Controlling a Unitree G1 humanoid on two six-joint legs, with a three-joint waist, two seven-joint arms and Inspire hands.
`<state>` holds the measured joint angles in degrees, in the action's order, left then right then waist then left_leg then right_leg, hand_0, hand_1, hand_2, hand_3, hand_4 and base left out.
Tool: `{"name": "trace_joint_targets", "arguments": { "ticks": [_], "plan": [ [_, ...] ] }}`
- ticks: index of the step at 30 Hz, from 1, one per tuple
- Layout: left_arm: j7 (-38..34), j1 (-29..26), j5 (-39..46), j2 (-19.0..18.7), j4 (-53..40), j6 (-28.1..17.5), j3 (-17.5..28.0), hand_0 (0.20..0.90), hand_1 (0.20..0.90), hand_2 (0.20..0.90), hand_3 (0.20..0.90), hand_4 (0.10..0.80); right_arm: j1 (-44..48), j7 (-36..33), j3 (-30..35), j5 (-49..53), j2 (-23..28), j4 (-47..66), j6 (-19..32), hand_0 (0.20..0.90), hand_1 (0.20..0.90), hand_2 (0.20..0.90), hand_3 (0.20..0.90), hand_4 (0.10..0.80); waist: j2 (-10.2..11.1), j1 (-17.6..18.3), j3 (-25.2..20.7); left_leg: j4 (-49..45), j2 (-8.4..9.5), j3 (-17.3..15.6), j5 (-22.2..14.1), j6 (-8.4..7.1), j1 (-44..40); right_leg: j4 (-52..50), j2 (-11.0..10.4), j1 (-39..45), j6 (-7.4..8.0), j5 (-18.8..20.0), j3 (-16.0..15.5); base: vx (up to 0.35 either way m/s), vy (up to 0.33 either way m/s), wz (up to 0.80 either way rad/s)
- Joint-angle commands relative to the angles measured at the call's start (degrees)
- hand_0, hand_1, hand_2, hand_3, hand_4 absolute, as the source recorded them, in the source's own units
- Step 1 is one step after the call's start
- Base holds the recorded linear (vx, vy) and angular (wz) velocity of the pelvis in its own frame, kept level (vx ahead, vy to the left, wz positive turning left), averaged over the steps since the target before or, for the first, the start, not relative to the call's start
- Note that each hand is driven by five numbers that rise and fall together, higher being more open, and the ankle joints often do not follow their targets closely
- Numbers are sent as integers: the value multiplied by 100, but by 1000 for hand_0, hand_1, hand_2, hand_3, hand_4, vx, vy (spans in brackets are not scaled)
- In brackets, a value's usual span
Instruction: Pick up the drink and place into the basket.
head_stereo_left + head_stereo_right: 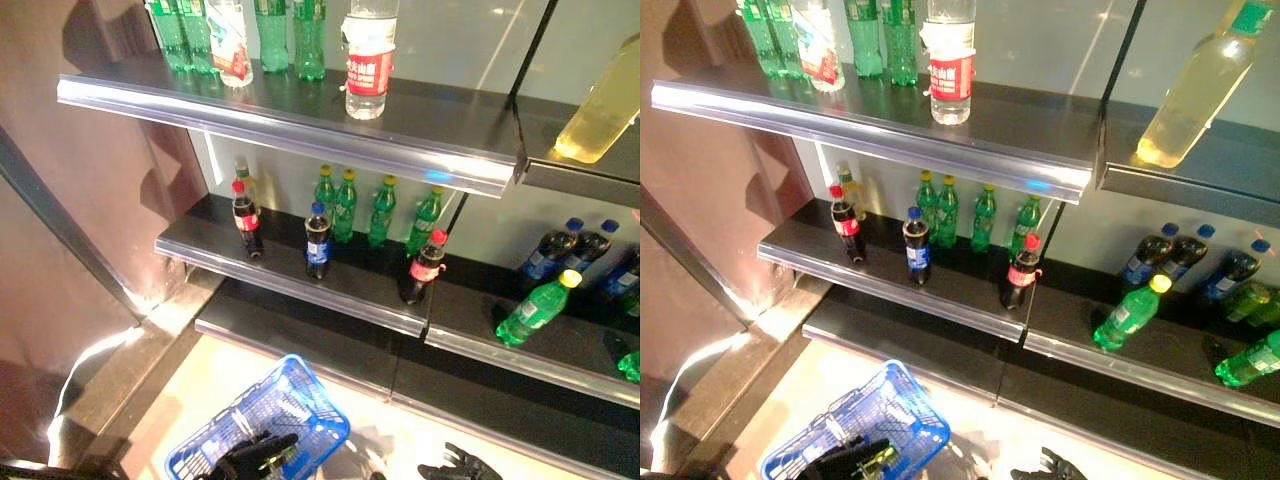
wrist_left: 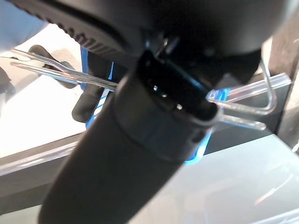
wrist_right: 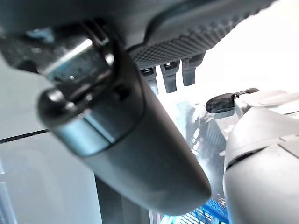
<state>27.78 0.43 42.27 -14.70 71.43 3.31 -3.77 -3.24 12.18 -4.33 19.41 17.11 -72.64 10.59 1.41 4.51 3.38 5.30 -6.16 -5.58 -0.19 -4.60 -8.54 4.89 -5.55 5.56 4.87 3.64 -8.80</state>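
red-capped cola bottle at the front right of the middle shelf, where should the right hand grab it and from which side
Grip the red-capped cola bottle round its labelled midsection, coming from the open front of the middle shelf. It stands upright at the shelf's front edge, the green bottles stand behind it, and the upper shelf overhangs, so a top approach looks cramped. The right hand is low, near the blue basket.

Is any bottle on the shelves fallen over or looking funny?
No. On the middle shelf's right section, a green bottle with a yellow cap looks tilted but stands upright. On the top shelf at right, a pale yellow bottle also stands upright. The bottles in the left section stand upright.
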Motion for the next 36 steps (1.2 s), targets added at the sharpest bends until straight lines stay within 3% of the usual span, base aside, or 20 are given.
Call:
{"name": "trace_joint_targets", "arguments": {
  "ticks": [1,29,32,36],
  "plan": [
    [495,-441,179,-168,-53,-242,-25,300,300,300,200,100,340,44,-45,-40,76,-154,236,900,900,900,900,800,-2,-152,126,-30,37,-107,212,14,287,-444,37,-28,179,-375,120,38,10,1],
    [498,-211,160,-191,91,-207,179,300,300,300,200,100,321,-7,-27,-167,109,-229,70,900,900,900,900,800,-21,-403,63,-30,239,83,100,31,261,-163,-28,218,209,-313,-240,32,10,3],
    [509,-275,359,-174,-33,-284,45,300,300,300,200,100,379,-51,-122,-103,148,-146,39,900,900,900,900,800,-56,-414,275,-30,190,6,227,-15,538,-80,-100,-39,253,-132,-323,-55,21,0],
    [437,-835,739,-162,-271,-383,-215,300,300,300,200,100,827,-219,-260,285,184,-28,85,900,900,900,900,800,-130,-421,791,-30,118,-66,477,-39,1153,-267,-161,-752,240,22,-378,-260,11,4]
  ]
}}
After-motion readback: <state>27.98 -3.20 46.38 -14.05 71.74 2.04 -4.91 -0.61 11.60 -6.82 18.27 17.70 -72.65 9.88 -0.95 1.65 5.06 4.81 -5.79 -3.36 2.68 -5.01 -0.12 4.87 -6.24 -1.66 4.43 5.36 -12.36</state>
